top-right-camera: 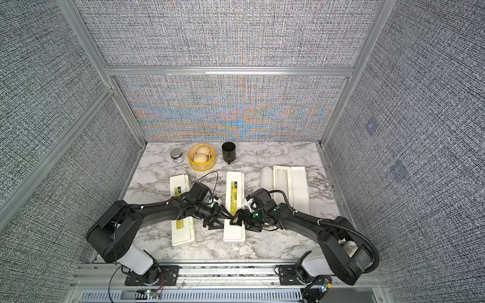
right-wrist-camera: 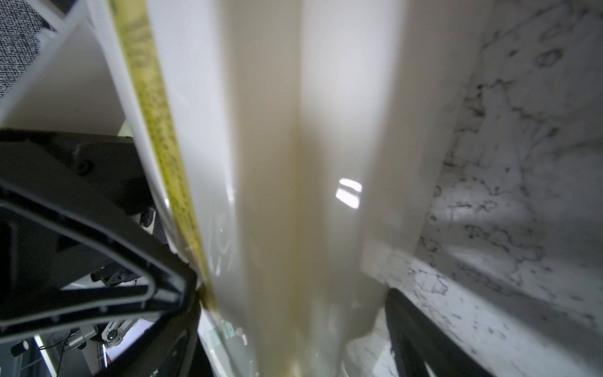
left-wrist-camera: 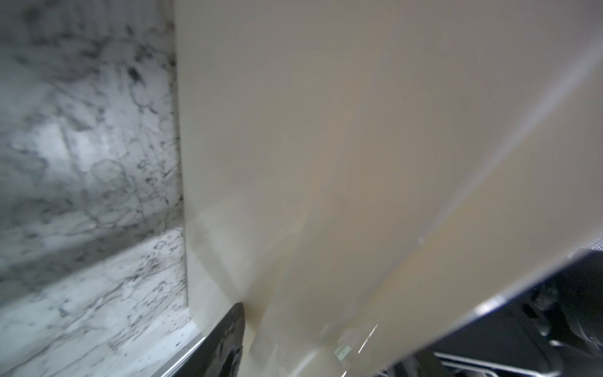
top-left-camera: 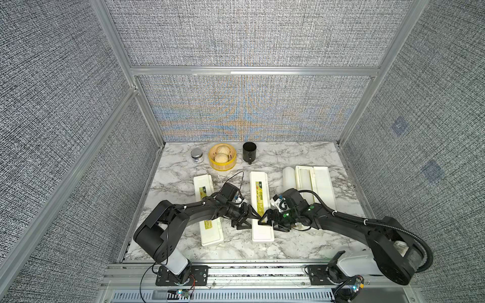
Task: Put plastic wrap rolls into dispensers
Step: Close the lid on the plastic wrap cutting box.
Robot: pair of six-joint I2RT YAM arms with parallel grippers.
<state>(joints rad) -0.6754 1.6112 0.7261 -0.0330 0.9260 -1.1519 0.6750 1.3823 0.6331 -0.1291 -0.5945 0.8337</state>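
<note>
Three cream dispensers lie side by side in both top views. The left dispenser point(top-left-camera: 203, 186) and the middle dispenser point(top-left-camera: 258, 183) point(top-right-camera: 235, 181) are closed, label up. The right dispenser point(top-left-camera: 321, 183) lies open, and one plastic wrap roll point(top-left-camera: 288, 178) point(top-right-camera: 267, 181) lies along its left side. Both grippers meet at the middle dispenser's near half. My left gripper point(top-left-camera: 256, 217) reaches its left edge; one of its fingers point(left-wrist-camera: 228, 339) touches the cream plastic and the other is hidden. My right gripper point(top-left-camera: 266, 220) straddles the box, and marble shows between box and its fingers point(right-wrist-camera: 411, 333).
At the back of the marble table point(top-left-camera: 178, 183) stand a small tin jar point(top-left-camera: 196, 156), a yellow bamboo steamer point(top-left-camera: 223, 166) with two buns and a black cup point(top-left-camera: 249, 152). A thin black cable point(top-left-camera: 236, 174) loops above the left wrist. Fabric walls close three sides.
</note>
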